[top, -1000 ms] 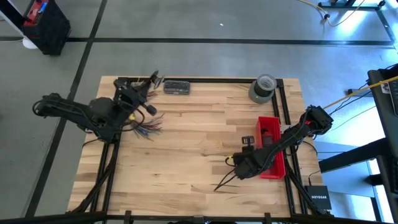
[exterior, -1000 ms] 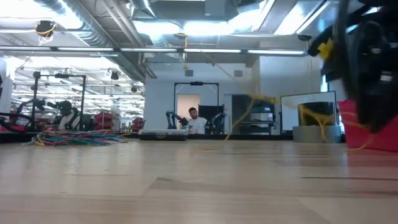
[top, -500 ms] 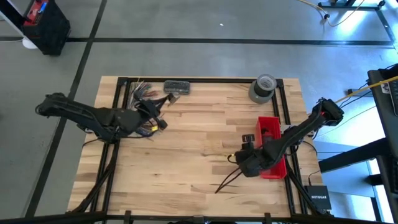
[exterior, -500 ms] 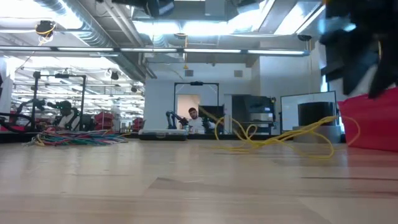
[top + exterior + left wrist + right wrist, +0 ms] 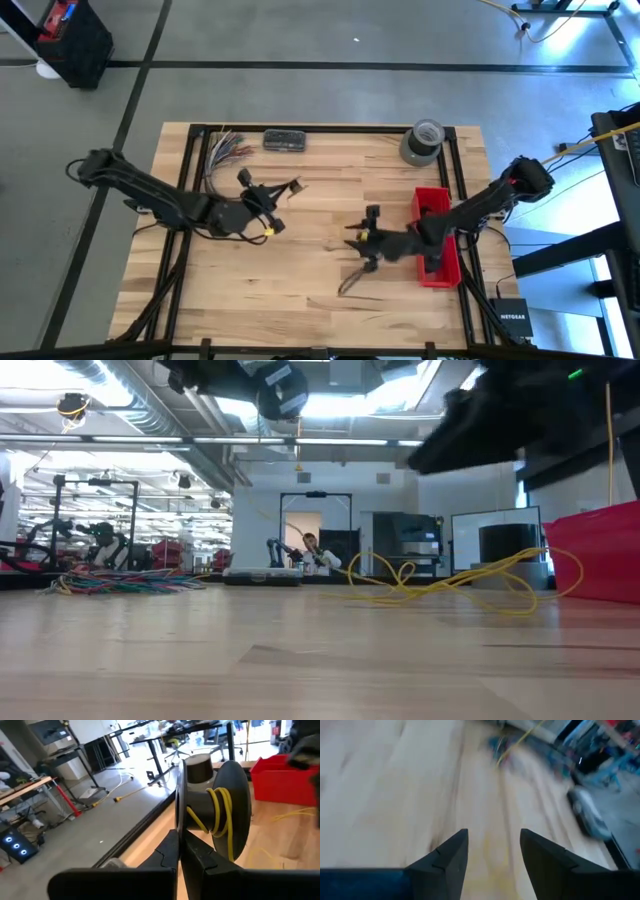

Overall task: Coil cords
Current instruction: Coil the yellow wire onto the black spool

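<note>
Yellow cord [image 5: 450, 582] loose loops on table, part wound on spool [image 5: 220, 815].

So the left gripper [image 5: 262, 207] has swung off the back-left corner, where it sat over the wire bundle [image 5: 222, 150], and now reaches out toward the middle of the table, clamped on the edge of a dark spool [image 5: 210, 820] with yellow cord [image 5: 220, 815] wrapped round it. The right gripper [image 5: 366, 232] moved too: it was down by the red bin [image 5: 437, 240] and has slid toward the table's centre, jaws about half open now. In the low view a tangle of cord [image 5: 450, 582] lies on the wood beside the bin where a second ago the right arm blocked that spot.
</note>
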`<state>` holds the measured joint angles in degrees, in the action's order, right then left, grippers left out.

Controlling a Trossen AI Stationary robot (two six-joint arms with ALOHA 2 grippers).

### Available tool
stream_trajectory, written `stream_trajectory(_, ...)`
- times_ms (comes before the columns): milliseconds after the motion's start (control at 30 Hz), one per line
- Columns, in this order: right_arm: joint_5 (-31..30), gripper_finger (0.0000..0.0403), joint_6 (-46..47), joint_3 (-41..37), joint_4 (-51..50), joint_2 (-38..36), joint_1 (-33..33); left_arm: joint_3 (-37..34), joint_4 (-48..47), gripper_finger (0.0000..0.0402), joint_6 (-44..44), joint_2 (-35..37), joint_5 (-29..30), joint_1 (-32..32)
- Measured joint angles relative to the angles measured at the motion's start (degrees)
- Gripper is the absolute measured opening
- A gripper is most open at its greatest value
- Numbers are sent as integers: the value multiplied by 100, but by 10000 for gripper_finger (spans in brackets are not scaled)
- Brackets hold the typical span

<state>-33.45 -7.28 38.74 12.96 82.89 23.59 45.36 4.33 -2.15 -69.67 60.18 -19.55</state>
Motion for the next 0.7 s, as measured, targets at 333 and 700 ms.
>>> stream_trajectory(333,1658,183,389,-469,4579,1255,-1334,0,1447,0,723,-519,-249,-9)
stream_trajectory(700,866,174,8,876,4464,2514,-1351,2,1770,0,723,-659,-256,15)
